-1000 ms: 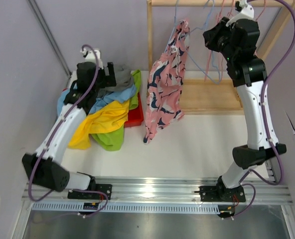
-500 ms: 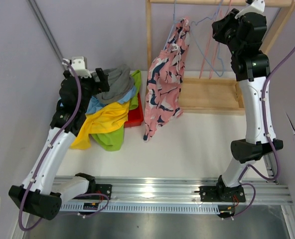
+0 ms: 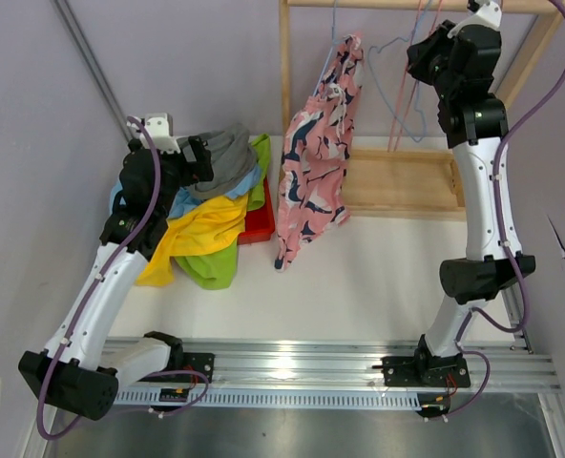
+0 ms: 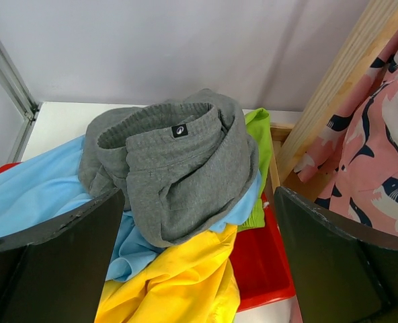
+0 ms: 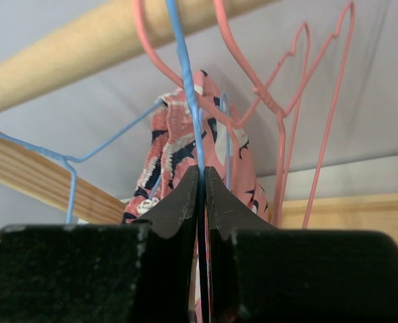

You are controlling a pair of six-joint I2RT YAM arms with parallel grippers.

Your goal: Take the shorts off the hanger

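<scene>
The pink shorts with a navy-and-white print [image 3: 313, 162] hang from a blue hanger on the wooden rack [image 3: 286, 67]; they also show in the right wrist view [image 5: 179, 145] and at the left wrist view's right edge [image 4: 384, 168]. High by the rail, my right gripper [image 3: 419, 57] is shut on the thin wire of a blue hanger [image 5: 189, 101], with its jaws pressed together [image 5: 202, 176]. My left gripper [image 3: 198, 158] stands open [image 4: 199, 259] above a pile with dark grey shorts [image 4: 179, 161] on top, then light blue [image 4: 31, 198], yellow [image 4: 175, 282] and lime green [image 4: 259, 134] ones.
The pile lies in and over a red bin [image 4: 263, 266] at the back left of the white table [image 3: 378, 277]. Pink wire hangers [image 5: 283, 114] hang from the wooden rail [image 5: 85, 40] beside the blue one. The rack's wooden base [image 3: 397, 186] sits behind.
My left arm has shifted only a little and is still over the pile, with the grey shorts on top. My right gripper has shifted right along the rail with the blue hanger.
</scene>
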